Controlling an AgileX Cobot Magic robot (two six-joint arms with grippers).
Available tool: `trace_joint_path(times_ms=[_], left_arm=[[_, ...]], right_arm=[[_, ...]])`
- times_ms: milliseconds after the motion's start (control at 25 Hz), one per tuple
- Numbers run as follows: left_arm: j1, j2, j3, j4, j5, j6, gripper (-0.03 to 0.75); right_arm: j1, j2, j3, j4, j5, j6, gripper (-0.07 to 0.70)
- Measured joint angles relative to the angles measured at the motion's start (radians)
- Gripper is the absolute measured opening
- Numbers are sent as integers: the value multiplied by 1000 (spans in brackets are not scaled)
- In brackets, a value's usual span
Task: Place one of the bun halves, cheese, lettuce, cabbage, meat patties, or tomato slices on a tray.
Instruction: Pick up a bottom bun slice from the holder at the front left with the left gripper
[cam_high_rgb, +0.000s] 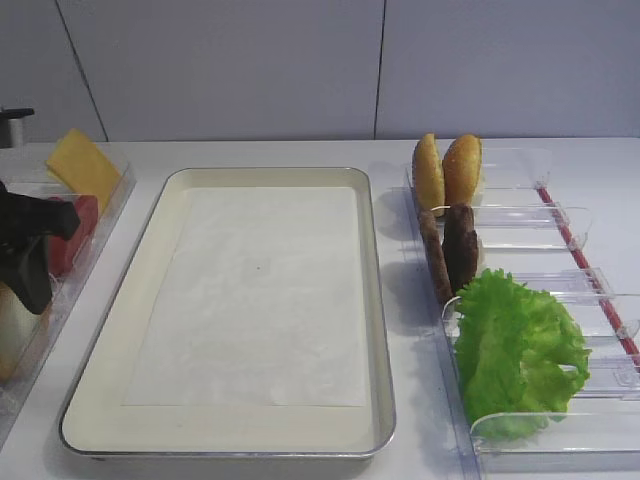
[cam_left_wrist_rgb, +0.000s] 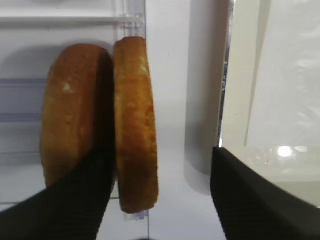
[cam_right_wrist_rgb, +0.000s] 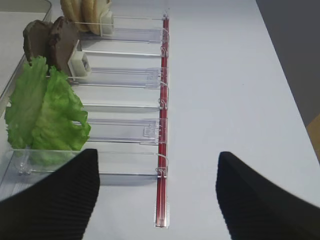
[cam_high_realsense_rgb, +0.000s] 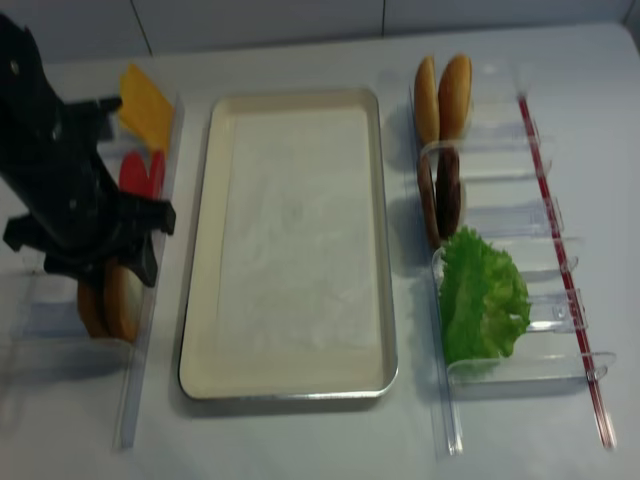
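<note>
The tray (cam_high_rgb: 375, 330) lies in the middle of the desk (cam_high_realsense_rgb: 300, 440), and only its white paper liner is seen inside it. To the left of the tray, in a clear holder (cam_high_realsense_rgb: 135, 380), two bun halves stand on edge side by side. The left gripper (cam_left_wrist_rgb: 160, 195) hangs over them with its jaws wide apart and holding nothing. In the left wrist view the bun half nearer the tray (cam_left_wrist_rgb: 135, 125) sits in the gap between the two fingers, closer to the finger (cam_left_wrist_rgb: 60, 200) on the side away from the tray, which crosses the foot of the darker bun half (cam_left_wrist_rgb: 70, 110) beside it. Its long axis runs up and down in this view, so its flat faces look toward the fingers; I judge that a straight descent and a squeeze would suit it. The right gripper (cam_right_wrist_rgb: 157, 200) is also open and empty, to the right of the tray, near the lettuce (cam_right_wrist_rgb: 45, 115), well apart from these buns, so the left arm is clearly the nearer one.
</note>
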Motion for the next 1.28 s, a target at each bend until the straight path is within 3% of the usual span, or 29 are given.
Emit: trace_joint_path(times_ms=[560, 1000, 1280], left_arm=[[0, 2, 0, 44, 0, -2, 146], [0, -101, 0, 31, 5, -2, 143], [0, -217, 0, -78, 9, 29, 140]], right_arm=[[0, 0, 0, 0, 0, 0, 501], [0, 0, 0, 0, 0, 0, 500], [0, 0, 0, 0, 0, 0, 500]])
